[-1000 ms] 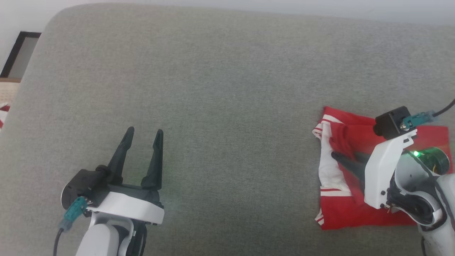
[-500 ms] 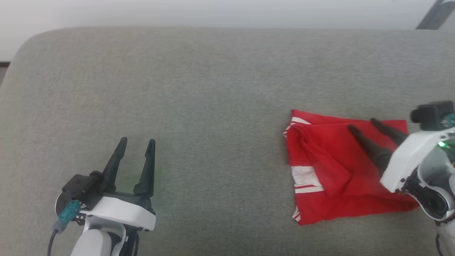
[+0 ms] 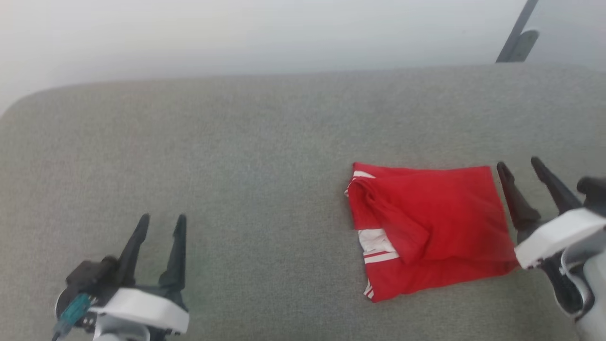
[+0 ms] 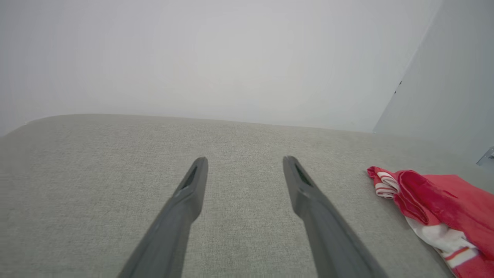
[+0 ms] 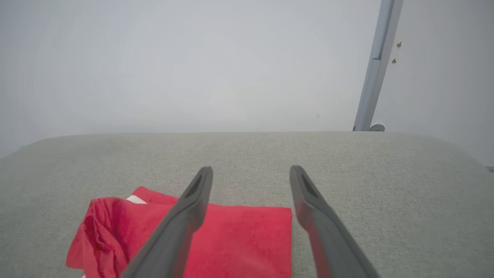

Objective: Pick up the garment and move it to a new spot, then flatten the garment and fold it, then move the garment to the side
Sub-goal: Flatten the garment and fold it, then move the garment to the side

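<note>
lying folded, garment (image 3: 428, 227) just left of open right gripper (image 3: 518, 165)

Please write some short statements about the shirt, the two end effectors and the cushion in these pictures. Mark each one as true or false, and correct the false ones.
1. The garment lies folded on the grey cushion. True.
2. The right end effector is shut on the garment. False: it is open, with nothing between its fingers, beside the garment's right edge in the head view.
3. The left end effector is open and empty. True.
4. The garment lies closer to the left end effector than to the right one. False: it lies next to the right one, far from the left.
5. The white trim shows on the garment's left side in the head view. True.
</note>
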Robot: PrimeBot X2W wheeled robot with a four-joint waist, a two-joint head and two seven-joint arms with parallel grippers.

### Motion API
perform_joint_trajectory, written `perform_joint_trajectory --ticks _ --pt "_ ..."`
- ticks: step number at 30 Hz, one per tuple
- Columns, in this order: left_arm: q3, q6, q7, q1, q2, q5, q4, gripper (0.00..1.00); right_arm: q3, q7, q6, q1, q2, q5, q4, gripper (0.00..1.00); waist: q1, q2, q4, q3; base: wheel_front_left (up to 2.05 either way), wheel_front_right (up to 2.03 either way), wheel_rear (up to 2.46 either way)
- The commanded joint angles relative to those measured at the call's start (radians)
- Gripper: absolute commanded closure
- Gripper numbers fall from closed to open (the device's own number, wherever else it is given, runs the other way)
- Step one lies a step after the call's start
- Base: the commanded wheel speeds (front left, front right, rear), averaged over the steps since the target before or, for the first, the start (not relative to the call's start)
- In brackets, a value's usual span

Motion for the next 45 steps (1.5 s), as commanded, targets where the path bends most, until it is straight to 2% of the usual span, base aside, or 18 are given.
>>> perform_joint_trajectory --ticks 1,13,22,34,40,45 --pt "0.009 -0.002 -0.004 0.020 0.002 0.005 -0.009 0.00 -0.009 -0.015 0.000 0.018 0.008 -0.008 0.000 0.00 0.0000 0.0000 -0.010 -0.024 0.00 0.00 0.00" --pt "0.062 -0.002 -0.004 0.173 -0.010 0.045 -0.105 0.00 -0.139 -0.041 0.000 0.214 0.038 -0.070 -0.129 0.00 0.0000 0.0000 -0.005 -0.072 0.00 0.00 0.00" --pt "0.101 -0.002 -0.004 0.241 -0.032 0.067 -0.174 0.00 -0.274 0.017 0.000 0.359 0.082 -0.116 -0.284 0.00 0.0000 0.0000 0.006 -0.071 0.00 0.00 0.00" --pt "0.096 -0.002 -0.004 0.233 -0.038 0.071 -0.174 0.00 -0.313 0.080 0.000 0.390 0.138 -0.146 -0.369 0.00 0.0000 0.0000 0.012 -0.070 0.00 0.00 0.00" --pt "0.077 -0.002 -0.004 0.196 -0.047 0.068 -0.178 0.00 -0.311 0.200 0.000 0.316 0.104 -0.108 -0.355 0.00 0.0000 0.0000 0.024 -0.034 0.00 0.00 0.00" --pt "0.056 -0.002 -0.004 0.129 -0.052 0.053 -0.175 0.00 -0.263 0.415 0.000 0.227 0.025 -0.088 -0.321 0.00 0.0000 0.0000 0.042 0.023 0.00 0.00 0.00"
